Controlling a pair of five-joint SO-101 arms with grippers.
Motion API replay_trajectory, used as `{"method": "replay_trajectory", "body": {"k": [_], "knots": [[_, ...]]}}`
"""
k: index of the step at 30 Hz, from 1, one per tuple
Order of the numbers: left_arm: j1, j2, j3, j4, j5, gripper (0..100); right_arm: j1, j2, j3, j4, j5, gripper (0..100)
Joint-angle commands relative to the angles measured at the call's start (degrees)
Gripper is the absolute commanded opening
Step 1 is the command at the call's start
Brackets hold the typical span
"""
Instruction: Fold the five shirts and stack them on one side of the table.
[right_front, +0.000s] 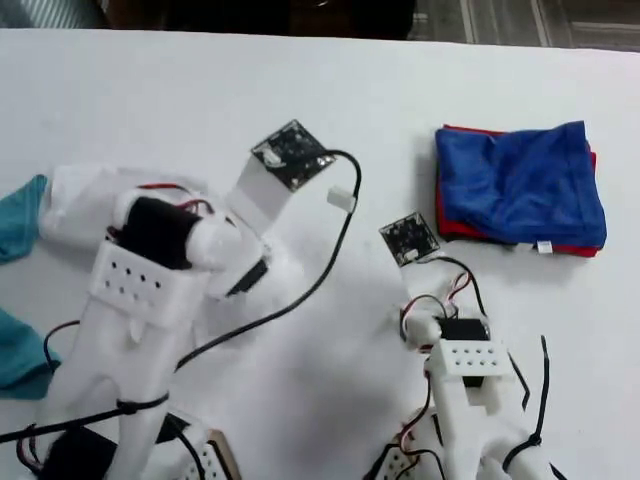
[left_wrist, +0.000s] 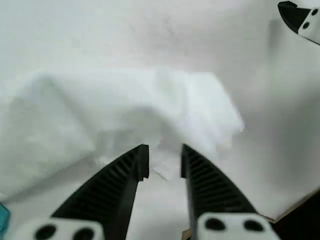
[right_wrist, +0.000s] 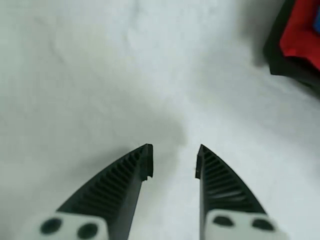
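Three folded shirts sit stacked at the far right of the table (right_front: 150, 90) in my high view, the blue shirt (right_front: 520, 180) on top of the red shirt (right_front: 455, 228) and a dark green one under the red. A teal shirt (right_front: 20, 230) hangs in at the left edge. That view hides both claws under the wrist camera boards, so I rely on the wrist views for them.

From above, I see the left arm (right_front: 130, 300) bent over the white shirt (right_front: 75, 200), which lies rumpled near the table's left side and is hard to pick out against the white top. The right arm (right_front: 470, 370) sits lower and nearer the stack, pointing toward it.

My left wrist view shows the left claw (left_wrist: 164, 162) with its jaws open at the edge of the bunched white shirt. A black-and-white fingertip (left_wrist: 299, 17) of the other arm shows farther off.

My right wrist view shows the right claw (right_wrist: 173, 160) spread apart over bare table, holding and touching nothing, with the red shirt well off to one side.
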Motion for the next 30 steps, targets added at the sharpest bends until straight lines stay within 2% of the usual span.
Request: {"method": "replay_trajectory", "body": {"k": [1,5,7,11,14,16,18,30], "knots": [[-0.70,-1.49,0.31,-0.09,-0.62,29,0.04,-0.84,-0.18,-0.84,-0.44,14.6],[-9.23,-1.05,-4.18,-1.05,-1.49,27,0.04,-0.84,-0.18,-0.84,-0.44,14.6],[-16.53,-1.05,-5.14,-3.87,-5.54,27,0.04,-0.84,-0.18,-0.75,-0.44,14.6],[-34.02,-0.18,-0.22,-15.82,-11.69,26,-0.04,-0.84,-0.18,-0.66,-0.44,14.6],[-43.16,4.40,6.02,-24.88,-15.30,27,-0.13,-0.84,-0.18,-0.66,-0.44,14.6],[-46.24,10.20,7.69,-27.34,-17.32,28,-0.13,-0.84,-0.18,-0.66,-0.44,14.6],[-48.18,16.79,6.02,-27.16,-15.65,28,-0.13,-0.84,-0.18,-0.66,-0.44,14.6],[-49.14,53.54,-29.76,-18.46,7.65,28,-0.22,-1.27,0.53,-0.48,-0.35,14.6]]}}
